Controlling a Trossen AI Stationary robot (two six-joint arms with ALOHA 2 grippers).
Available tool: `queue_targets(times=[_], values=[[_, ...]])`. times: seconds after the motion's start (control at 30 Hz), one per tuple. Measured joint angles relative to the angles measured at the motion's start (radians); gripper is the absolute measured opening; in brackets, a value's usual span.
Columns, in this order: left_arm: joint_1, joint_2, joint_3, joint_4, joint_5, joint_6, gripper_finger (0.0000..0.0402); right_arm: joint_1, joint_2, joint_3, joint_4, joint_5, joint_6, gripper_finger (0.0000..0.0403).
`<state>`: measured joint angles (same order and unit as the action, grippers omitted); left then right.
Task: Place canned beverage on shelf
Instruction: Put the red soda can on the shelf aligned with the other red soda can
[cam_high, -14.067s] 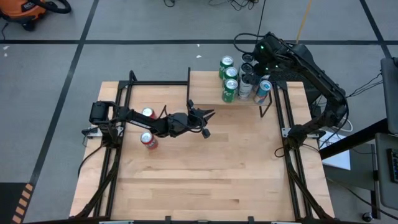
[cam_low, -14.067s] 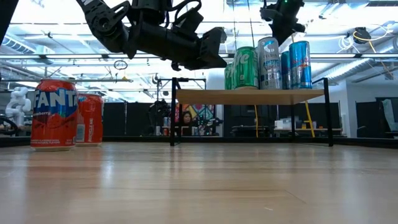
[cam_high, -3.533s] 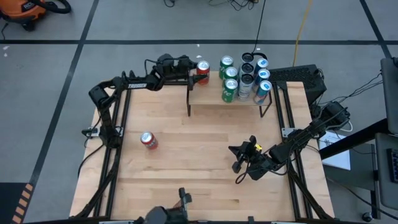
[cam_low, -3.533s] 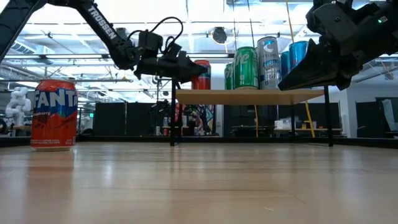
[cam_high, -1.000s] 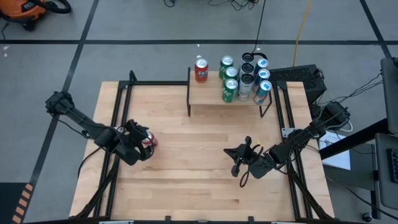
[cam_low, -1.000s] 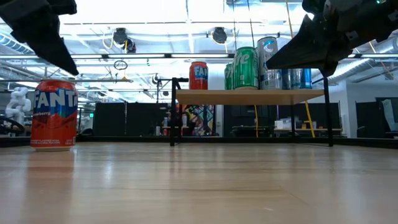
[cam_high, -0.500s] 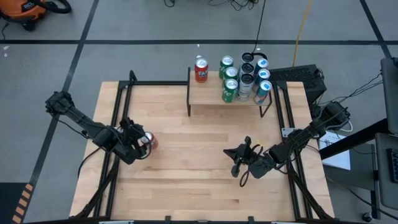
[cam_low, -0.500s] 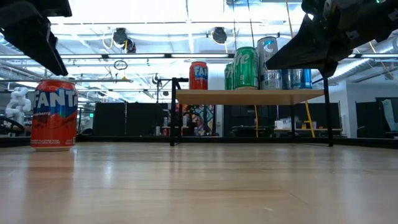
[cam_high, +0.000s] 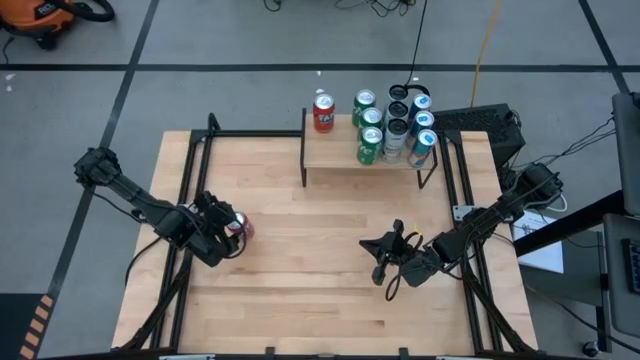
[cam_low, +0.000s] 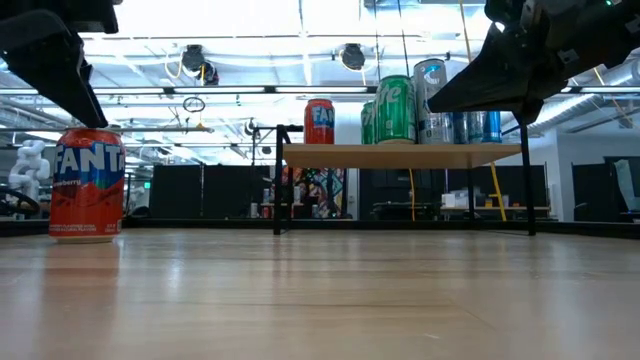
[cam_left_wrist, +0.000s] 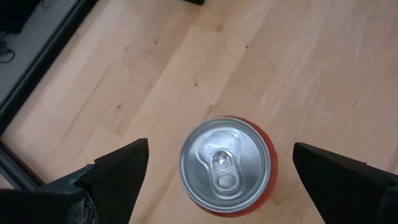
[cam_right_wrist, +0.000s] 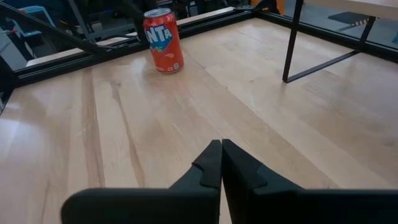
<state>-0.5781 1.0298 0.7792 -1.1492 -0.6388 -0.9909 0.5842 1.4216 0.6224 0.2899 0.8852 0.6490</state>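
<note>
because the orange can (cam_high: 236, 228) stands upright on the table, well short of the shelf (cam_high: 340, 150), the left gripper (cam_left_wrist: 217, 180) hangs above it, fingers spread to straddle it; the right gripper (cam_right_wrist: 221, 163) waits pressed together.

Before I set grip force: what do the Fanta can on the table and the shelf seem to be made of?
Fanta can: looks like thin aluminium, with a shiny silver lid, a pull tab and a glossy printed orange wall. Shelf: pale wood plank top with a matt finish, on thin black legs, probably painted metal.
</note>
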Motion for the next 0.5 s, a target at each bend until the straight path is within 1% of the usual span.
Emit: queue_targets(times=[0.33,0.4,0.5], values=[[0.0,0.076,-0.001,0.003,0.007,-0.025,0.0398,0.0,0.0,0.0,-0.003,-0.001,-0.006,0.0],[0.0,0.078,-0.022,0.041,0.018,-0.025,0.0398,0.0,0.0,0.0,-0.003,-0.001,-0.006,0.0],[0.003,0.076,-0.087,0.096,0.051,-0.028,0.0398,0.0,0.0,0.0,-0.003,-0.003,-0.007,0.0]])
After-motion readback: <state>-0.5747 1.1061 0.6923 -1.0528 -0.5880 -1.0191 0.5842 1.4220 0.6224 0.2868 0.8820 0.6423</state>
